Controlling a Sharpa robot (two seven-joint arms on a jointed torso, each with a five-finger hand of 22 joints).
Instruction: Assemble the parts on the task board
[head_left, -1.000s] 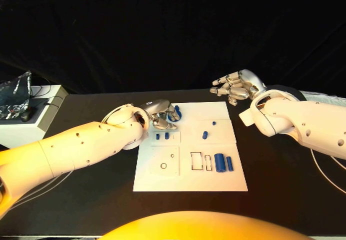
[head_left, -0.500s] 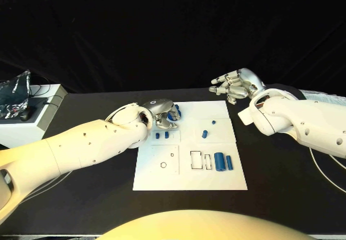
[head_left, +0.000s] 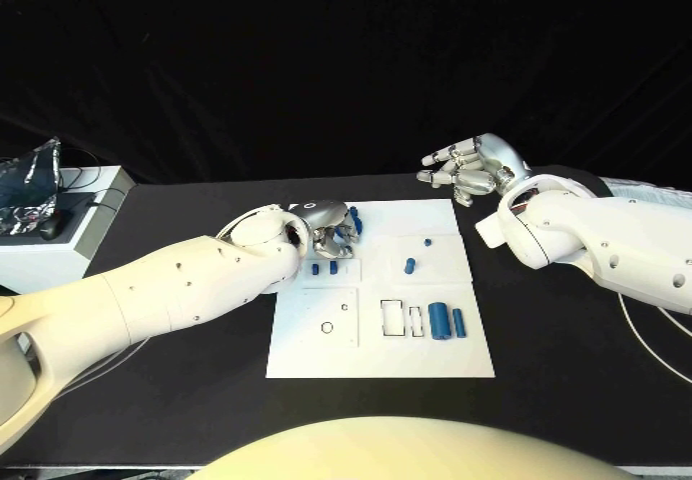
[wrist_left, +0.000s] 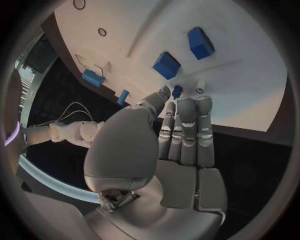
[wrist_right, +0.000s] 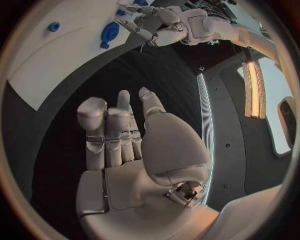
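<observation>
Two hands share the job unevenly: the left hand (head_left: 326, 222), fingers curled at the task board's (head_left: 476, 330) far-left corner with a small blue part (wrist_left: 177, 91) at its fingertips, should grip it squarely, while the right hand (head_left: 470, 171) hovers nearly shut and empty beyond the far-right corner.

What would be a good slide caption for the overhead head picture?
Left hand works at the white task board's far corner among blue parts; right hand waits nearly shut beyond it.
</observation>
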